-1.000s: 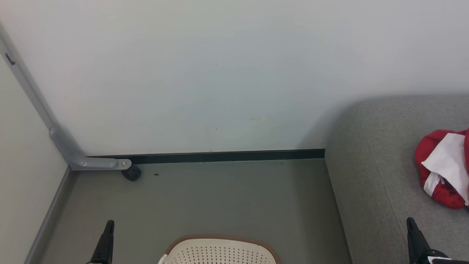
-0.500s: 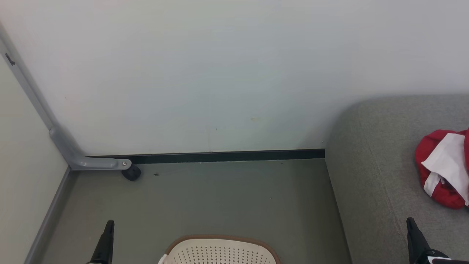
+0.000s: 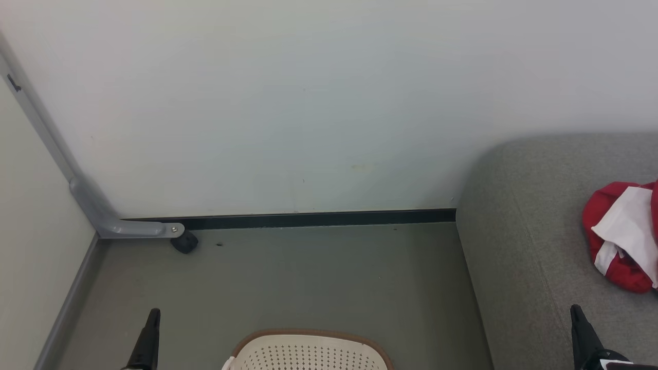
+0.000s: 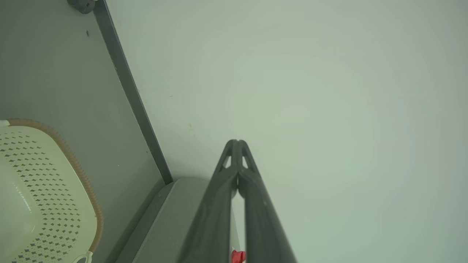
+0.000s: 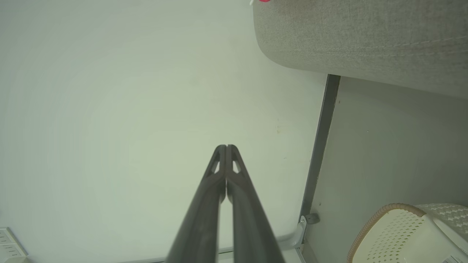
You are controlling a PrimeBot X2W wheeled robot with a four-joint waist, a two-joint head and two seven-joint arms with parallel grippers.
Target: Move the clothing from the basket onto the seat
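Resting on the large grey woven-fabric sofa seat (image 3: 524, 246) at the right edge of the head view, the red fabric clothing with a broad white band (image 3: 622, 236) lies bunched in a heap, partly cut by the frame. The cream-white perforated plastic laundry basket with a brown rim (image 3: 308, 354) stands on the dull grey-green floor (image 3: 308, 277) at bottom centre. Its far end is in frame, near the seat's side but apart from it.

The left gripper (image 3: 153, 312) is at lower left, over the floor and left of the basket. Its two long dark fingers are pressed together tip to tip with nothing between them, which the left wrist view shows clearly. The right gripper (image 3: 576, 308) is at lower right over the front of the seat, near the clothing but not touching it. Its fingers are also closed tip to tip and empty, as the right wrist view confirms. Both grippers point toward the plain pale wall (image 3: 308, 103).

A black skirting strip (image 3: 318, 219) runs along the wall's foot up to the seat. At left, a grey metal leg (image 3: 128, 227) ends in a small black caster (image 3: 184, 241) on the floor. The left wrist view also catches a small red scrap of the clothing at the bottom beside the fingers. The right wrist view shows the seat's rounded corner with its stitched seam, and a white wall socket (image 5: 9, 239) at bottom left.
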